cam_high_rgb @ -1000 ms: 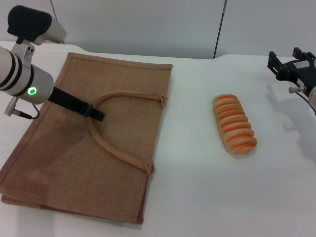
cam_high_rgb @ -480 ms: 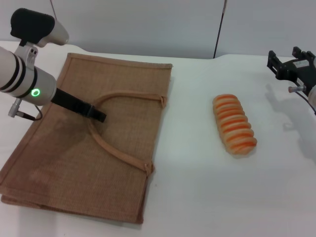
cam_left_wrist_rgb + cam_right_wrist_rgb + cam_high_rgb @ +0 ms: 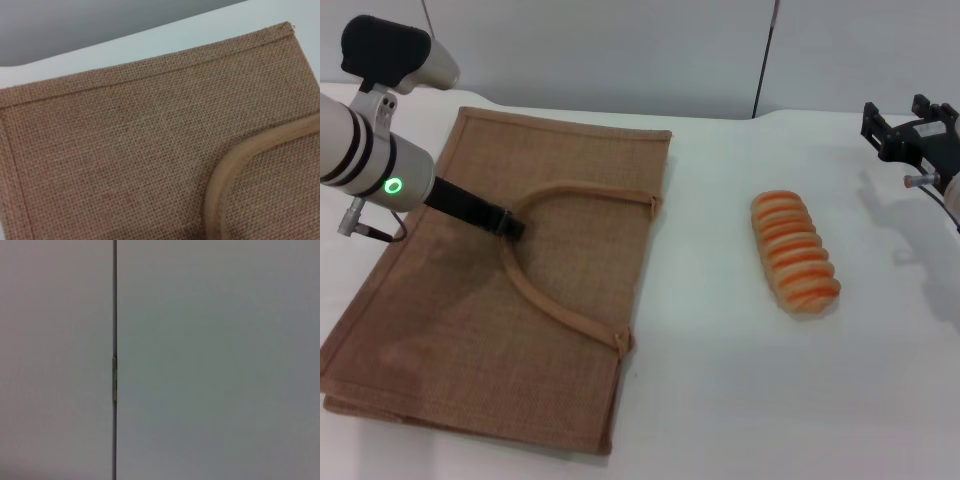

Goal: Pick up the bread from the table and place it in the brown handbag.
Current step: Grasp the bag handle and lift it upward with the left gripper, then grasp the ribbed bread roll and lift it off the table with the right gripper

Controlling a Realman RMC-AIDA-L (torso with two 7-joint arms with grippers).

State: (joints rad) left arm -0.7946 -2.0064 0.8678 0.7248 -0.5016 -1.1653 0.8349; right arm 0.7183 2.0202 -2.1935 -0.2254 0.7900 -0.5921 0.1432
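The bread [image 3: 795, 253], an oblong loaf striped orange and cream, lies on the white table [image 3: 720, 400] right of centre. The brown handbag [image 3: 450, 320] lies flat on the left, its looped handle [image 3: 555, 300] resting on top. My left gripper [image 3: 508, 224] is low over the bag, its tip at the bend of the handle loop. The left wrist view shows the bag's jute weave [image 3: 125, 140] and part of the handle [image 3: 225, 175]. My right gripper [image 3: 905, 135] is parked at the far right, above and behind the bread.
A grey wall stands behind the table; the right wrist view shows only this wall and a vertical seam [image 3: 114, 380]. Bare tabletop lies between the bag and the bread and in front of the bread.
My left gripper's tip has drawn back slightly to the left along the bag, from inside the handle loop to its bend. The bread, bag and right arm have not moved.
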